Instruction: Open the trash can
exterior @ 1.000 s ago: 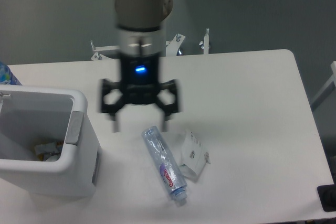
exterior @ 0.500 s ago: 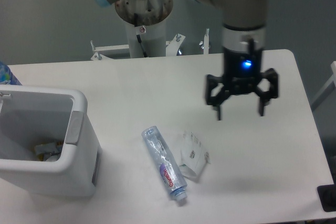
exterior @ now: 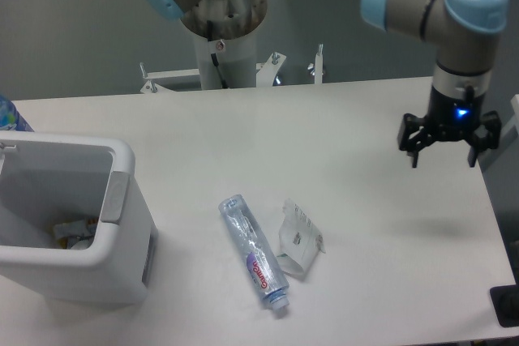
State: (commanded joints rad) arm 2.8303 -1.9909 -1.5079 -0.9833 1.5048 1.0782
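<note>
The white trash can point(exterior: 122, 273) stands at the table's left front. Its top is open and I see scraps lying inside. A grey push tab point(exterior: 116, 196) sits on its right rim. No lid shows over the opening. My gripper point(exterior: 443, 160) hangs above the table's right edge, far from the can. Its two fingers point down, spread apart and empty.
A clear plastic bottle point(exterior: 254, 251) lies on the table right of the can. A crumpled white wrapper point(exterior: 298, 238) lies next to it. The robot base point(exterior: 223, 30) stands behind the table. A blue-capped object point(exterior: 10, 115) peeks in at the far left.
My gripper has swung from above the bottle near the can to the table's right edge, staying open and empty. The can, bottle and wrapper have not moved.
</note>
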